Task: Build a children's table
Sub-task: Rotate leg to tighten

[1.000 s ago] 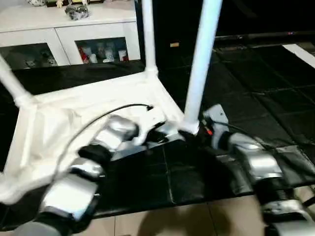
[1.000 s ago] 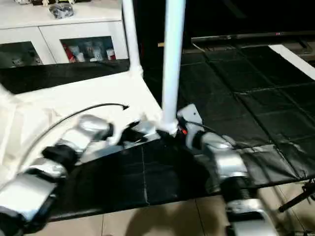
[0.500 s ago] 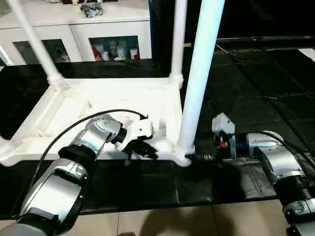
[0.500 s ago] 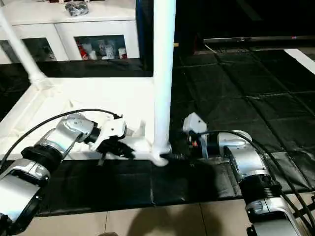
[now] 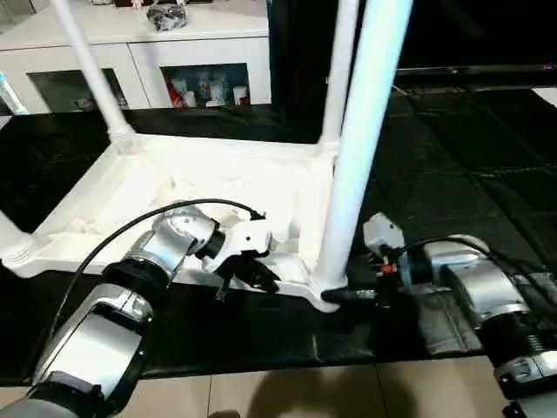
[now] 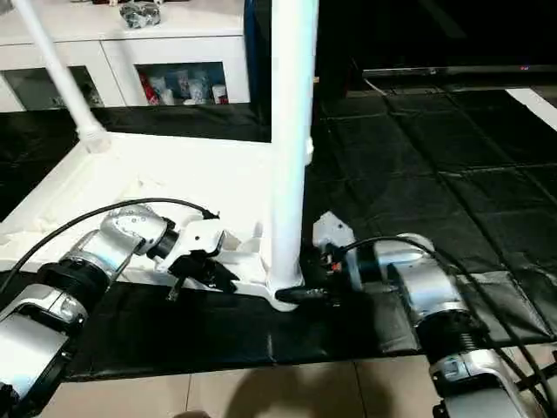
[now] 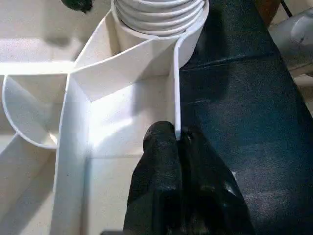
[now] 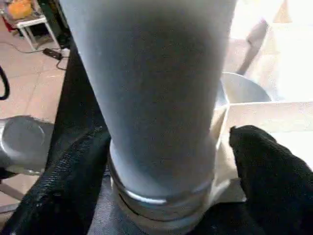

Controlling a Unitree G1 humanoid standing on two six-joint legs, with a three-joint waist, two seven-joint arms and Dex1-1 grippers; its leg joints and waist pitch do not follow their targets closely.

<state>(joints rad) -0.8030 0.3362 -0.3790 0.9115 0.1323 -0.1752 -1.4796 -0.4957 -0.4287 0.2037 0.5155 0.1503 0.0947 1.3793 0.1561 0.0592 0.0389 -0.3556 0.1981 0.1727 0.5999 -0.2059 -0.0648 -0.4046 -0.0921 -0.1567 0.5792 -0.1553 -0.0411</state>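
Note:
The children's table top [image 5: 174, 178] lies upside down on a black mat, with white legs standing up from its corner sockets. The nearest leg [image 5: 361, 148] rises from the near right corner socket [image 7: 156, 12]. My left gripper [image 7: 178, 142] is shut on the thin rim wall [image 7: 175, 83] of the top, just beside that corner; it also shows in the head view [image 5: 261, 274]. My right gripper [image 8: 166, 142] is open, its black fingers [image 8: 264, 166] standing on either side of the leg's base [image 8: 161, 186]. The far right leg [image 5: 339, 70] and far left leg [image 5: 91, 70] stand behind.
A white cabinet [image 5: 200, 52] with glass doors stands behind the table top. The black mat [image 5: 452, 148] stretches to the right, and pale floor tiles [image 5: 287, 392] run along its near edge. My right forearm [image 5: 470, 287] lies low over the mat.
The head camera has swung, so the whole picture shifted. My left gripper stays pinched on the rim. My right gripper has drawn in closer around the near leg's base.

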